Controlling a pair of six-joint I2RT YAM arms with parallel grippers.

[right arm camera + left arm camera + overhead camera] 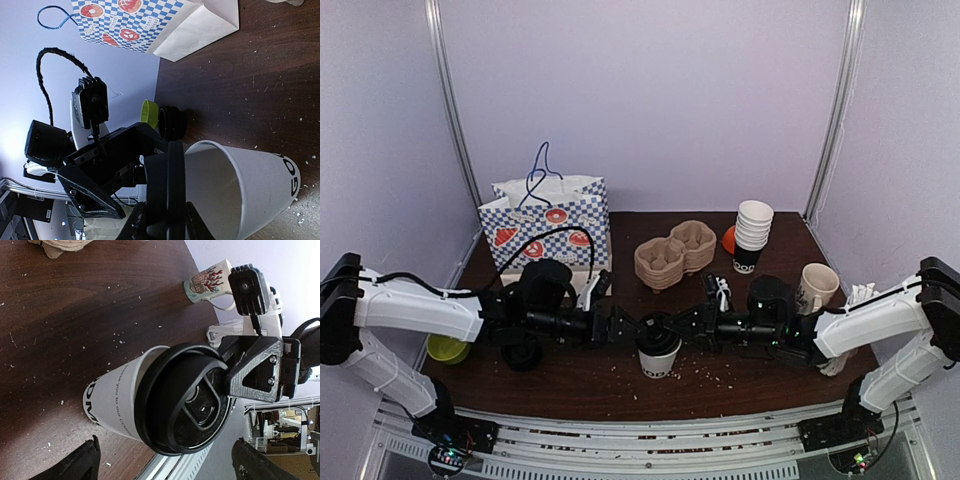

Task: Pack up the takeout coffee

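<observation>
One white-and-black cup [659, 362], black lid [170, 405] pinched by right end effector [678, 325]; left end effector [626, 326] spread

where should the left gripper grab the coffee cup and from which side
The takeout coffee stands upright, and the right gripper holds the lid at its right edge, so grip the white wall below the lid, level, from the left.

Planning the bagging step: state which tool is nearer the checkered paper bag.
Left. The left tool hangs open just in front of the bag; the right tool is beyond the cup, farther right, pinching its black lid.
</observation>
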